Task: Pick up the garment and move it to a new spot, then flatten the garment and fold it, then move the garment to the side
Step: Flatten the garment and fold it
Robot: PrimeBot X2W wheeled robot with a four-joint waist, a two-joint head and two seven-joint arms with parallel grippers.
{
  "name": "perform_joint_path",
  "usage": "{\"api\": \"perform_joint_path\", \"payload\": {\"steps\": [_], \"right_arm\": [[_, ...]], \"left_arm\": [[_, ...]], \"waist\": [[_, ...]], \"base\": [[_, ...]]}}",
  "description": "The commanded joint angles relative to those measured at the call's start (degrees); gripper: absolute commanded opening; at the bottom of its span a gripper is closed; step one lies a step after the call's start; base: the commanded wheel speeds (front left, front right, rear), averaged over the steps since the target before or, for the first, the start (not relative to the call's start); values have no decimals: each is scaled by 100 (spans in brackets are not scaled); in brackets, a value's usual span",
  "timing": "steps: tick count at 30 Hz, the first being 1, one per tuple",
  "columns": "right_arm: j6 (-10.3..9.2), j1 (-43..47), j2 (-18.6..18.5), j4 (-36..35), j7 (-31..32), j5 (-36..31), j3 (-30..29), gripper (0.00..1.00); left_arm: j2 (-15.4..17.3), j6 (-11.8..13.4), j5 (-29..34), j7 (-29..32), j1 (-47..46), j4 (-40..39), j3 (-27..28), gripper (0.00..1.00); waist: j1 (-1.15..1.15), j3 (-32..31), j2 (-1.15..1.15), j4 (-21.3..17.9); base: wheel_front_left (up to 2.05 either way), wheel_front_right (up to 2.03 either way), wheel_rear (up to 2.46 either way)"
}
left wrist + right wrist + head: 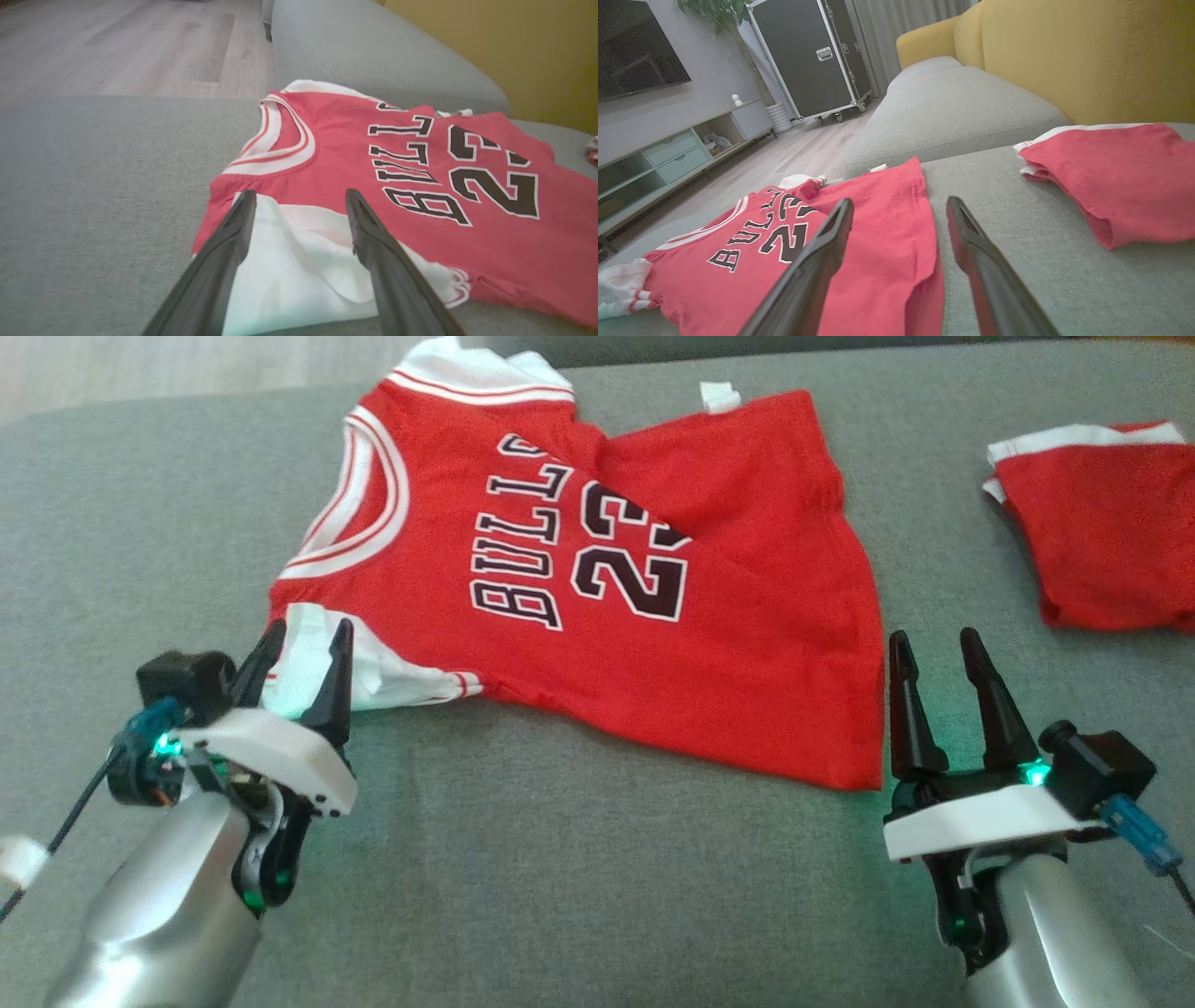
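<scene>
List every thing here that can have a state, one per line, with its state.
jersey: spread print-up on the cushion, creased, unfolded.
second red garment: lying apart, seemingly folded.
left gripper: open, at the jersey's white sleeve.
right gripper: open, empty, beside the jersey's hem.
flight case: shut.

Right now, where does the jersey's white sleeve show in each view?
Head view: white sleeve at lower left, just past the open left gripper.
Left wrist view: white sleeve at bottom centre, seen between that gripper's two fingers.
Right wrist view: white sleeve in the far lower left corner.
Shared landmark: the black 23, printed further along the same jersey.
</scene>
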Motion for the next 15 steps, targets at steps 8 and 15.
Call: {"api": "perform_joint_path", "payload": {"steps": [8,15], "right_arm": [[-5,-255,-12,-229,-62,-39,105,100],[-5,-244,-12,-233,-62,-41,73,100]], "left_arm": [[111,131,-64,258,-560,539,204,100],[31,23,-126,321,-622,795,149,43]], "waist": [[-1,200,0,-260],[-1,196,0,-292]], "base": [[0,0,0],[0,0,0]]}}
